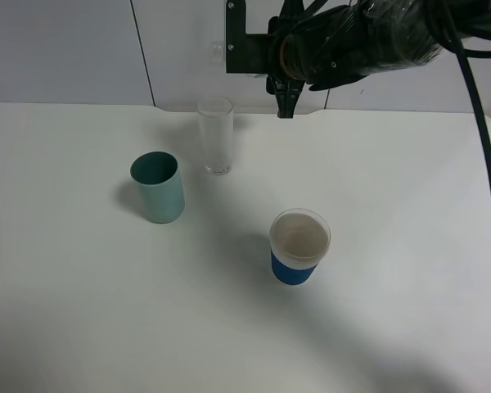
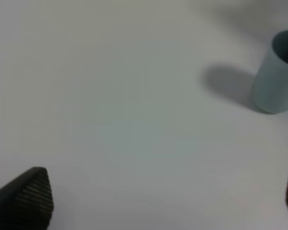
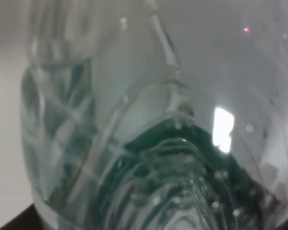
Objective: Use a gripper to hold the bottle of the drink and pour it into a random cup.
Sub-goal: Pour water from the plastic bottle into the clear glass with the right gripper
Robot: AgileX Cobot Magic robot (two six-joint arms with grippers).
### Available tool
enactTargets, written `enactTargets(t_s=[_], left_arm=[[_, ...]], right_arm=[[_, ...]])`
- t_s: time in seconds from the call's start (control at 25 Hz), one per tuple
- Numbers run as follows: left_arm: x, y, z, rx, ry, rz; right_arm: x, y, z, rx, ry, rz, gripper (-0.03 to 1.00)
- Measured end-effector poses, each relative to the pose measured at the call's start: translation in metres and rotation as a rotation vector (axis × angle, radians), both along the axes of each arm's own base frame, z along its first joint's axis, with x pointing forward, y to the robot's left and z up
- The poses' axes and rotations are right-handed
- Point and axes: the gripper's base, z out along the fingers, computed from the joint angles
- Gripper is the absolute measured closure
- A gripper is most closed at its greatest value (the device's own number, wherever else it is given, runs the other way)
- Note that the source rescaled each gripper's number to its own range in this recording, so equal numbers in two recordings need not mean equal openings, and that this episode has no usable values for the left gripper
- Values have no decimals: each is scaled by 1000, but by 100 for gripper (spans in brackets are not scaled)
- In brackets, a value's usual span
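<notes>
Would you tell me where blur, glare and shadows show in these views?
Right wrist: the bottle fills the frame, blurred, with a glare patch. Left wrist: soft focus, the teal cup casts a shadow. Exterior high: sharper; the table darkens toward the camera.

The small clear plastic bottle (image 3: 110,120) looks glossy, ribbed. Beneath the rough black fingers (image 2: 33,194), the white worktop (image 2: 134,96) is matt.

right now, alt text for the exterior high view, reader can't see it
A black robot arm reaches in from the upper right above a white table with three upright cups. A tall clear glass stands at the back near the arm's tip, a teal cup front-left of it, and a white paper cup with a blue sleeve nearest the camera.
</notes>
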Motion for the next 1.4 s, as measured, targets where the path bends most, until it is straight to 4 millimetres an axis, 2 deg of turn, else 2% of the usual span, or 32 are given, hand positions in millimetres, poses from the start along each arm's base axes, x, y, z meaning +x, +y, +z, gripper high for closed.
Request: enactTargets(t_s=[1.4], left_arm=[[0, 0, 0, 0, 0, 0]], right_arm=[[0, -1, 0, -141, -23, 62, 97]])
